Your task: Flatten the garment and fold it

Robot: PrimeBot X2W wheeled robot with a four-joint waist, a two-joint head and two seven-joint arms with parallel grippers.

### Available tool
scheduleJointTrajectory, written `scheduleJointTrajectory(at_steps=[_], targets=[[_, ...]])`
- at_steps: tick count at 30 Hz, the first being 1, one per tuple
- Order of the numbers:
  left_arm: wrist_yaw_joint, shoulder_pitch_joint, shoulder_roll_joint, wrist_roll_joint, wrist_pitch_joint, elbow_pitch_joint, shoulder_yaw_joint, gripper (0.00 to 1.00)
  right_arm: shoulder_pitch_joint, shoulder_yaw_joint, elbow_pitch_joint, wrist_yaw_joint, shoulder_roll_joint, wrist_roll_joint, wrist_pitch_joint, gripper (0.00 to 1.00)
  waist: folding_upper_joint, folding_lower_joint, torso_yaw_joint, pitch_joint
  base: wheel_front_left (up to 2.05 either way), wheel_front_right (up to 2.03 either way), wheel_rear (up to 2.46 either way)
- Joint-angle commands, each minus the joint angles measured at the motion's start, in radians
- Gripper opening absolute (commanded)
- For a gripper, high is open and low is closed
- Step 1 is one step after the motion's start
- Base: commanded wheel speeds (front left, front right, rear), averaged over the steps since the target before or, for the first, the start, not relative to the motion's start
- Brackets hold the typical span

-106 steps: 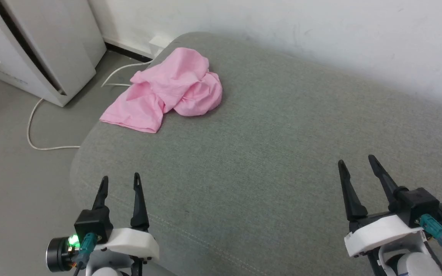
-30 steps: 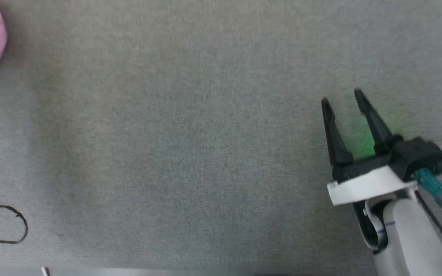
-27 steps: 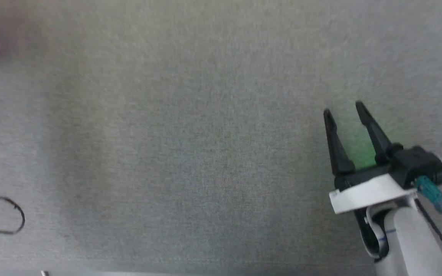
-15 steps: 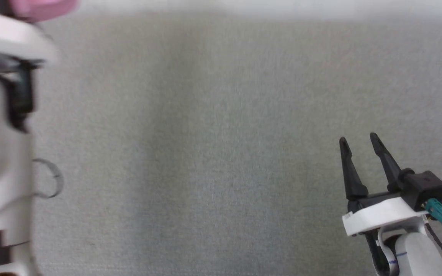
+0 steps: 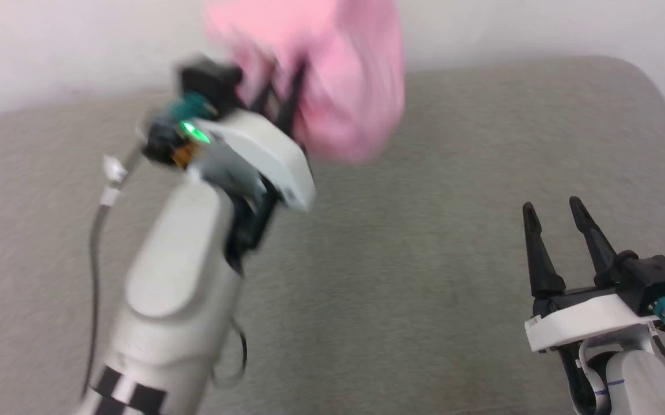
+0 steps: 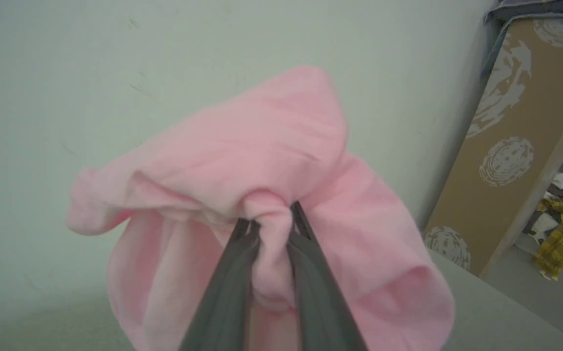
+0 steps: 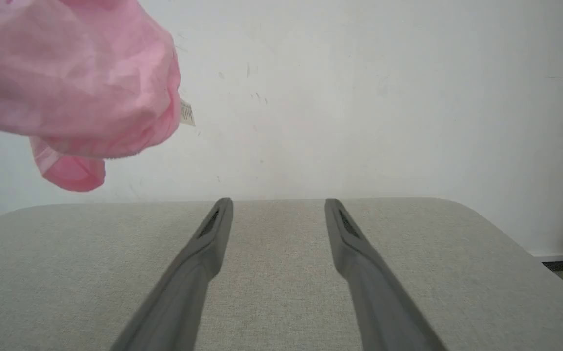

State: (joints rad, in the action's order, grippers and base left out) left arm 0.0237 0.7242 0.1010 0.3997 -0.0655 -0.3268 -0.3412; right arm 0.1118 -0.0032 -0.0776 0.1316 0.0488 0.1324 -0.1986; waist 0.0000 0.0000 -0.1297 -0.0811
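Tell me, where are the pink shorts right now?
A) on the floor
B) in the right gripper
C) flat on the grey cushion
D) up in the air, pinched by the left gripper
D: the left gripper pinches a bunch of the pink shorts, which hang above the grey cushion.

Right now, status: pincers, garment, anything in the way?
Left pincer shut on garment. Garment bunched, hanging in the air above the grey cushion, not flattened yet. Right pincer open, empty, low over cushion. No obstruction seen.
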Motion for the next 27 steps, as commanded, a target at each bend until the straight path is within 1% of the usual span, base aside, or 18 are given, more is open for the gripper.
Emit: scheduleJointTrajectory(at_steps=[1,6,10,13,14,15,16,17,19,22,24,27], targets=[[0.012,-0.034,-0.011,0.023,-0.033,-0.034,-0.020,0.00,-0.007,-0.002,0.005,-0.001,0.001,0.006,0.003,1.00,0.0000,0.0000,-0.109,-0.016,0.00,0.00,0.00],[0.038,-0.095,-0.036,0.087,-0.206,-0.182,-0.108,0.00,-0.006,0.003,0.007,-0.001,0.001,0.010,0.003,1.00,0.0000,0.0000,-0.152,-0.032,0.00,0.00,0.00],[0.054,-0.119,-0.042,0.100,-0.344,-0.293,-0.182,0.00,-0.008,0.004,0.006,-0.001,0.001,0.016,0.002,1.00,0.0000,0.0000,-0.159,-0.043,0.00,0.00,0.00],[0.064,-0.124,-0.043,0.100,-0.414,-0.355,-0.220,0.00,-0.005,0.016,0.001,-0.001,0.001,0.023,0.002,1.00,0.0000,0.0000,-0.154,-0.051,0.00,0.00,0.00],[0.066,-0.124,-0.043,0.100,-0.432,-0.371,-0.229,0.24,-0.003,0.020,0.000,-0.001,0.001,0.025,0.002,1.00,0.0000,0.0000,-0.152,-0.053,0.00,0.00,0.00],[0.068,-0.124,-0.042,0.100,-0.446,-0.383,-0.235,0.67,-0.001,0.022,-0.002,-0.001,0.001,0.026,0.002,1.00,0.0000,0.0000,-0.147,-0.054,0.00,0.00,0.00],[0.068,-0.124,-0.042,0.100,-0.446,-0.383,-0.235,0.67,-0.001,0.022,-0.002,-0.001,0.001,0.026,0.002,1.00,0.0000,0.0000,-0.147,-0.054,0.00,0.00,0.00],[0.069,-0.123,-0.042,0.102,-0.454,-0.391,-0.238,1.00,0.000,0.021,-0.003,-0.001,0.001,0.027,0.001,1.00,0.0000,0.0000,-0.141,-0.055,0.00,0.00,0.00],[0.070,-0.117,-0.041,0.106,-0.441,-0.386,-0.236,1.00,0.000,0.019,-0.005,-0.001,0.001,0.026,0.000,1.00,0.0000,0.0000,-0.124,-0.056,0.00,0.00,0.00],[0.051,-0.106,-0.035,0.104,-0.343,-0.346,-0.207,1.00,0.000,0.020,-0.005,-0.001,0.001,0.021,0.002,1.00,0.0000,0.0000,-0.096,-0.055,0.00,0.00,0.00],[0.029,-0.107,-0.026,0.098,-0.241,-0.302,-0.178,1.00,0.002,0.023,-0.002,-0.001,0.001,0.018,0.002,1.00,0.0000,0.0000,-0.078,-0.052,0.00,0.00,0.00],[-0.011,-0.125,-0.012,0.085,-0.037,-0.216,-0.121,1.00,0.004,0.024,0.003,-0.001,0.001,0.015,0.003,1.00,0.0000,0.0000,-0.048,-0.048,0.00,0.00,0.00]])
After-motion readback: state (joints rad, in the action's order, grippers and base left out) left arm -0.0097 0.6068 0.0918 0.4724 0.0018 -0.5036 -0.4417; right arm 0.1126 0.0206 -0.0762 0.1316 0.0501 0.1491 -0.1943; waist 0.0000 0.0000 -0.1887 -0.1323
